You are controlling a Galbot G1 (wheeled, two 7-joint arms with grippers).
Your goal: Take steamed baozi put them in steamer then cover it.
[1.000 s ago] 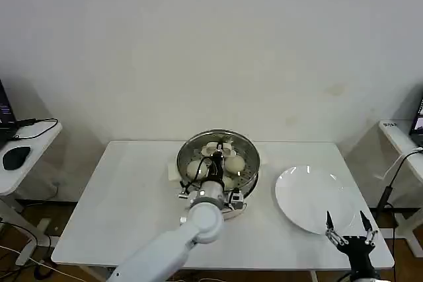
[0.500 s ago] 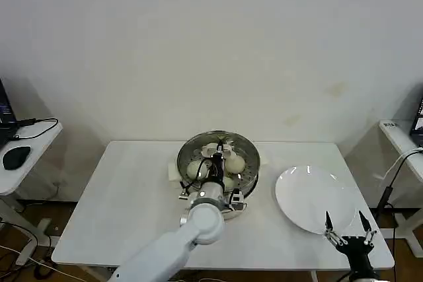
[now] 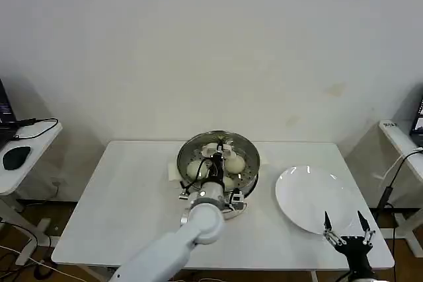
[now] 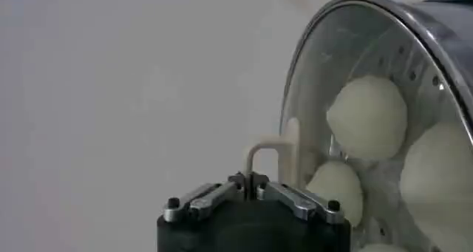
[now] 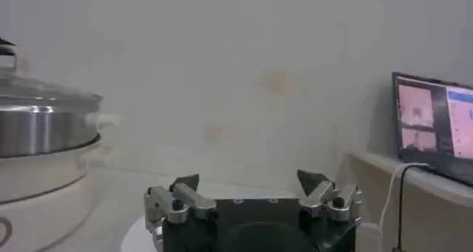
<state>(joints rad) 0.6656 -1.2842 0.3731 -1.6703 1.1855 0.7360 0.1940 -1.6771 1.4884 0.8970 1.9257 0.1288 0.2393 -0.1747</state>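
Note:
The steamer stands mid-table, its steel wall on a white base. The glass cover lies on its rim, also seen side-on as the cover. Several cream-white steamed baozi sit inside; through the glass they show as round baozi. My left gripper hangs over the pot's centre, and the left gripper is shut on the cover's pale handle. My right gripper waits open and empty at the table's front right corner; the right gripper has its jaws wide apart.
An empty white plate lies right of the steamer, just ahead of the right gripper. A side desk with a mouse stands at the left. Another side table with a laptop is at the right.

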